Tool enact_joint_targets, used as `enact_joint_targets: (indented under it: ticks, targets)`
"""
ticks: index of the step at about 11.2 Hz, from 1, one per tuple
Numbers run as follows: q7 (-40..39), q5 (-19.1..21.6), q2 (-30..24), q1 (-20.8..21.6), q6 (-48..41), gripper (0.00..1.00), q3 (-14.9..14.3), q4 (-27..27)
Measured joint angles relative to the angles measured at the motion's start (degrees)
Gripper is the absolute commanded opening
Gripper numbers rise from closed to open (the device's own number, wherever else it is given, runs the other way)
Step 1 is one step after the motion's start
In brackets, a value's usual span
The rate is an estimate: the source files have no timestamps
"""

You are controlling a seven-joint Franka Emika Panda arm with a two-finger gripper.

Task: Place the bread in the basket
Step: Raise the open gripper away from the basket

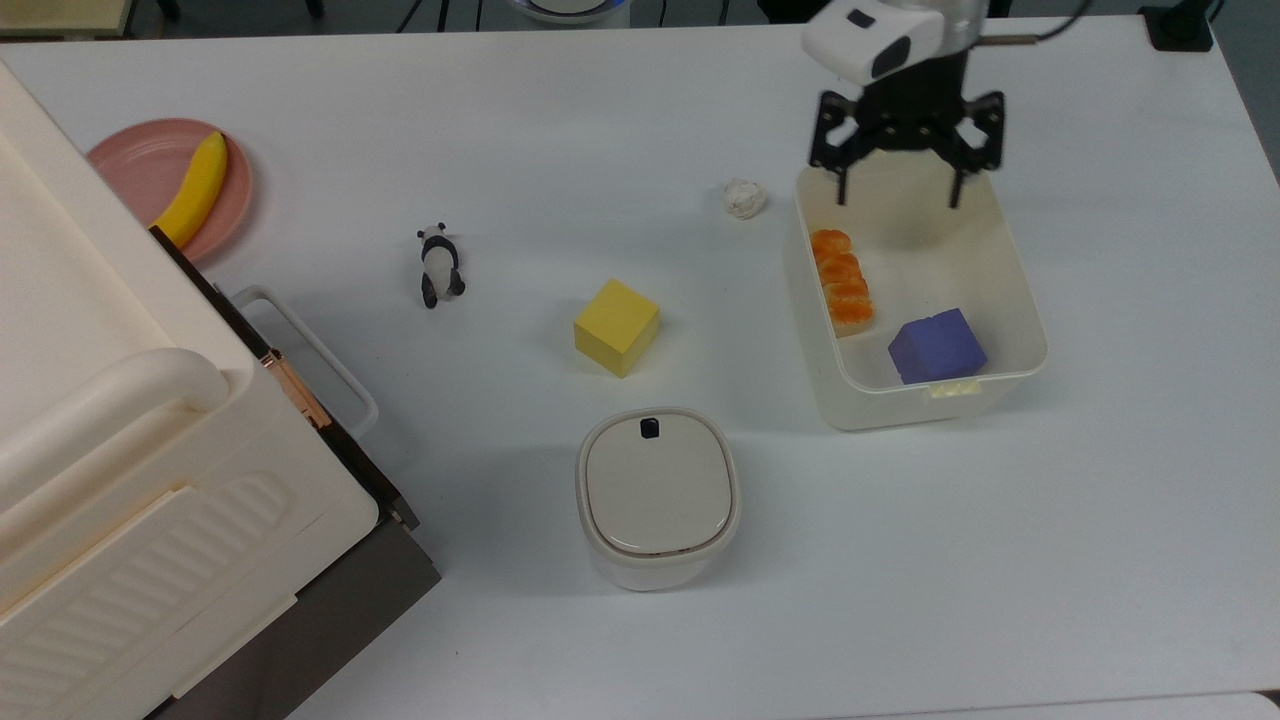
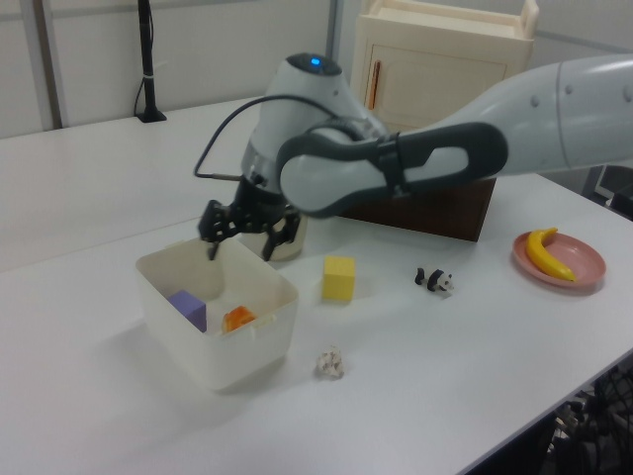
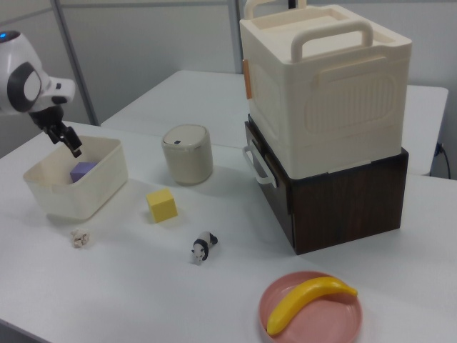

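Note:
The bread (image 1: 843, 281), an oblong loaf with a glossy orange lobed top, lies inside the basket (image 1: 1015, 260) against the wall on the top view's left. In the left view the bread (image 2: 237, 318) shows as an orange patch low in the basket (image 2: 267, 336). My gripper (image 1: 897, 198) hangs open above the basket's far end, nothing between its fingers, clear of the bread. The left view has my gripper (image 2: 240, 248) over the tub's back rim. In the right view the basket (image 3: 100, 189) stands at the left.
A purple cube (image 1: 937, 345) shares the basket. On the table are a whitish lump (image 1: 744, 198), a yellow cube (image 1: 616, 327), a panda figure (image 1: 438, 265), a lidded cream container (image 1: 657, 497), and a banana (image 1: 195, 188) on a pink plate (image 1: 140, 165). A big cream case (image 1: 120, 440) fills the top view's left.

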Motion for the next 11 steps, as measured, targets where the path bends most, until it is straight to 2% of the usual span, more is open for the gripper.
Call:
enact_joint_targets:
  ticks: [2,4,6,9,11]
  targets:
    - [-8.20,0.00,-4.16,-3.18,-9.42,1.00,-0.32,0.49]
    - [-20.41,-0.09,-8.15,-7.11,-19.15,1.00,-0.86,0.53]
    - [-29.89,-0.11,-10.78,-11.60,-25.11,1.00,-1.94,0.55]
    - [-35.06,-1.82,-13.05,-14.53,-26.94,1.00,-6.54,1.30]
    - [-34.43,-1.85,-13.11,-15.34,-29.50,1.00,-7.25,3.12]
